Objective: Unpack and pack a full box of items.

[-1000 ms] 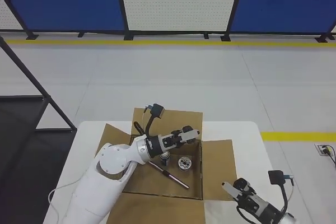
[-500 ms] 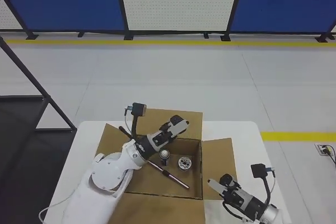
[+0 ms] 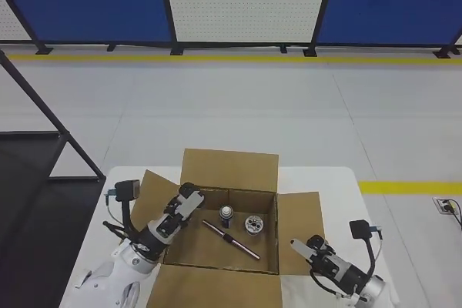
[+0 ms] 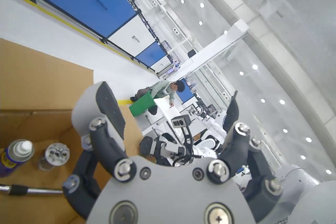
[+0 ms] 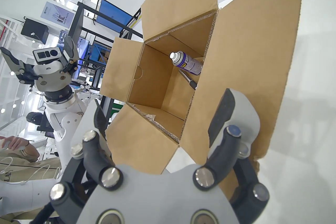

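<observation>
An open cardboard box [image 3: 231, 165] stands on the white table [image 3: 331, 181] with all its flaps folded out. Inside stand a purple spray can [image 3: 226, 215] and a small round-topped jar [image 3: 253, 223], and a metal rod with a black handle [image 3: 231, 239] lies on the floor of the box. My left gripper [image 3: 186, 202] hovers over the box's left wall, open and holding nothing; its wrist view shows the can [image 4: 16, 154], jar [image 4: 55, 155] and rod [image 4: 29, 190] below. My right gripper [image 3: 304, 250] is open over the right flap [image 5: 252, 25], with the can [image 5: 186, 62] visible beyond.
A black metal rack [image 3: 31, 154] stands to the left of the table. The box flaps cover much of the tabletop, leaving bare strips at the far right and along the left edge. Open floor lies beyond the table.
My left gripper has drawn back from above the can and jar to the box's left wall. The right gripper has shifted left onto the right flap.
</observation>
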